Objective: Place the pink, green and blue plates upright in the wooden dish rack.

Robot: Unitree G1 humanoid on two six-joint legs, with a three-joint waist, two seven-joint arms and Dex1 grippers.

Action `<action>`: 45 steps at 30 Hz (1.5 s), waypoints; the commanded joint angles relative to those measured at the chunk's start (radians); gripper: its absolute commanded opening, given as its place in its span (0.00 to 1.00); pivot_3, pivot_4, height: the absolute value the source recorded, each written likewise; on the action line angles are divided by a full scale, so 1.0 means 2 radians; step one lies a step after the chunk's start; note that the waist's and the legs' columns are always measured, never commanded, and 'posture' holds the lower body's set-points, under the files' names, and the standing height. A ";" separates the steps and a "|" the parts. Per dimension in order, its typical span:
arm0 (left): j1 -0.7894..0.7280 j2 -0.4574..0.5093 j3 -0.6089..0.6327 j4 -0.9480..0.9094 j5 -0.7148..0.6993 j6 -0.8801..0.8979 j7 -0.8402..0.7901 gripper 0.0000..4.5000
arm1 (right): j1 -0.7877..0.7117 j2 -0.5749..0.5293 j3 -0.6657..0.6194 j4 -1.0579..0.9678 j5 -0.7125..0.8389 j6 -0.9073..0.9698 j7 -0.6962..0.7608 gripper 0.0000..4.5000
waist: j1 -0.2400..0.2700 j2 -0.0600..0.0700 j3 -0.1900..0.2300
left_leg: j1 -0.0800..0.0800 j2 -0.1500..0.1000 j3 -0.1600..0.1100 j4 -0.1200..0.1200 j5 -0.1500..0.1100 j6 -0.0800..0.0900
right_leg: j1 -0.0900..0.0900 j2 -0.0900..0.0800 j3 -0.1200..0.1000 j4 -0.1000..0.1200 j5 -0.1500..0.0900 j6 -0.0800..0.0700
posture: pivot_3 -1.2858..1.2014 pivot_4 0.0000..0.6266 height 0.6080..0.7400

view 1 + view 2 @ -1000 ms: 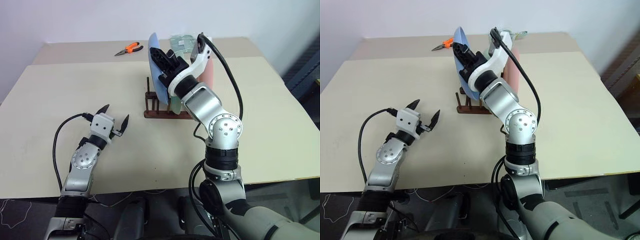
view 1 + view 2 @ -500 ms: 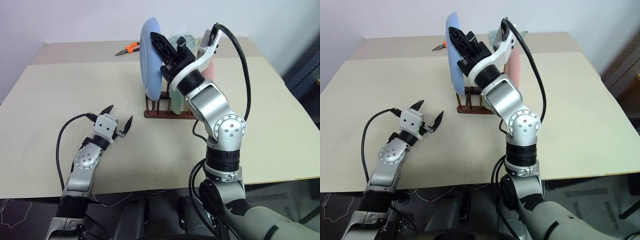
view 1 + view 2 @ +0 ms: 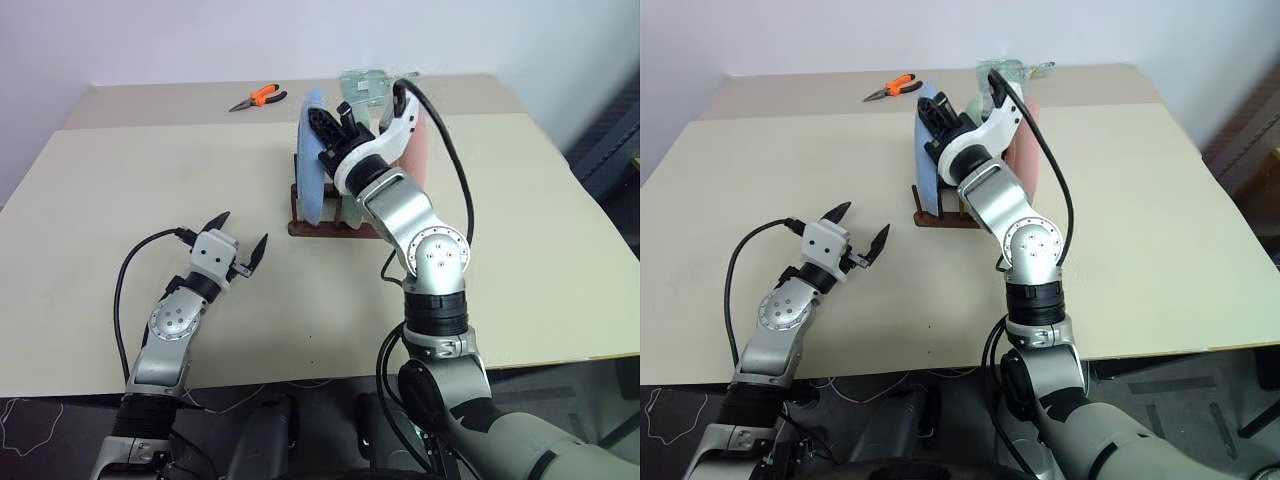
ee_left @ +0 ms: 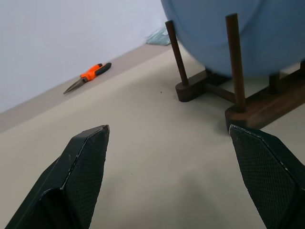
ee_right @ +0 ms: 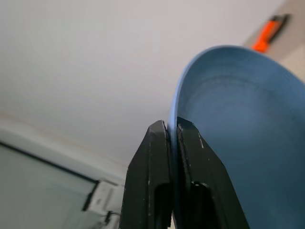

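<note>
We look down on a wide bench [image 3: 150,180] with a plain, matt, cream-beige top; a seam runs across it near the far side, where a second, slightly darker section butts up to the first. Beyond it stands a bare pale wall. To the right of the bench a strip of dark floor shows, and loose white cable lies on the dark floor below the near edge.

The wooden dish rack [image 3: 312,222] sits toward the middle of the bench, far side of centre. The blue plate [image 3: 311,170] stands upright in it at the left end, its lower rim down between the thin pegs; in the left wrist view the plate's lower edge rests behind two pegs above the base rails. The green plate [image 3: 352,208] stands just beside it in the rack, largely hidden by the right arm, and the pink plate [image 3: 418,150] stands at the right end.

The right tool [image 5: 171,131] pinches the top rim of the blue plate, one black finger on each face of it. The left tool [image 3: 237,240] hovers low over the bench, well short of the rack, its fingers spread wide and gripping nothing.

Orange-handled pliers [image 3: 257,98] lie on the far section, and a clear plastic item [image 3: 362,86] sits behind the rack. We can read no writing or brand marks anywhere.
</note>
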State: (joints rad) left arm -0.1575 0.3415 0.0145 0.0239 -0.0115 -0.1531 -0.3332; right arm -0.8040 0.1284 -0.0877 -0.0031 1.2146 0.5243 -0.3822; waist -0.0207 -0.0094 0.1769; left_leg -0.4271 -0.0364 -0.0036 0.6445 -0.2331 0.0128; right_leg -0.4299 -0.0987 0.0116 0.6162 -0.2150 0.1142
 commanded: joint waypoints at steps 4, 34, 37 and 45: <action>0.007 -0.005 -0.005 -0.028 -0.010 0.002 -0.012 0.92 | -0.059 0.005 0.015 0.004 -0.065 -0.001 0.047 0.69 | 0.000 0.000 0.000 | 0.000 0.000 0.000 0.000 0.000 0.000 | 0.000 0.000 0.000 0.000 0.000 0.000 | 0.52 0.24 0.98; 0.037 -0.003 -0.001 -0.030 -0.009 0.016 -0.015 0.92 | 0.365 -0.444 -0.101 -0.100 -0.400 -0.092 0.464 0.91 | 0.013 0.000 0.000 | -0.001 0.000 0.001 0.000 -0.001 0.001 | 0.002 -0.001 -0.001 -0.006 -0.001 -0.001 | 0.52 0.24 0.98; 0.047 0.006 0.005 -0.032 -0.014 0.015 -0.021 0.92 | 0.373 -0.433 -0.089 -0.097 -0.412 -0.100 0.473 0.91 | 0.013 0.000 0.000 | -0.001 0.000 0.001 0.001 -0.001 0.001 | 0.002 -0.001 -0.001 -0.006 -0.001 -0.001 | 0.52 0.24 0.98; 0.068 0.014 0.013 -0.050 -0.021 0.028 -0.026 0.92 | 0.348 -0.411 -0.061 -0.059 -0.443 -0.128 0.487 0.91 | 0.017 0.000 0.000 | -0.001 0.000 0.001 0.001 -0.001 0.001 | 0.003 -0.001 -0.001 -0.007 -0.001 -0.001 | 0.52 0.24 0.98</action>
State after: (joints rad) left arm -0.0215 0.3629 0.0214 -0.0263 -0.0349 -0.0950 -0.3853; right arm -0.0791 -0.6989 -0.2049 -0.1316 0.3432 0.2975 0.5857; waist 0.0128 -0.0093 0.1768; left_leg -0.4291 -0.0363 -0.0015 0.6456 -0.2348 0.0152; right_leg -0.4247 -0.1016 0.0092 0.6020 -0.2163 0.1121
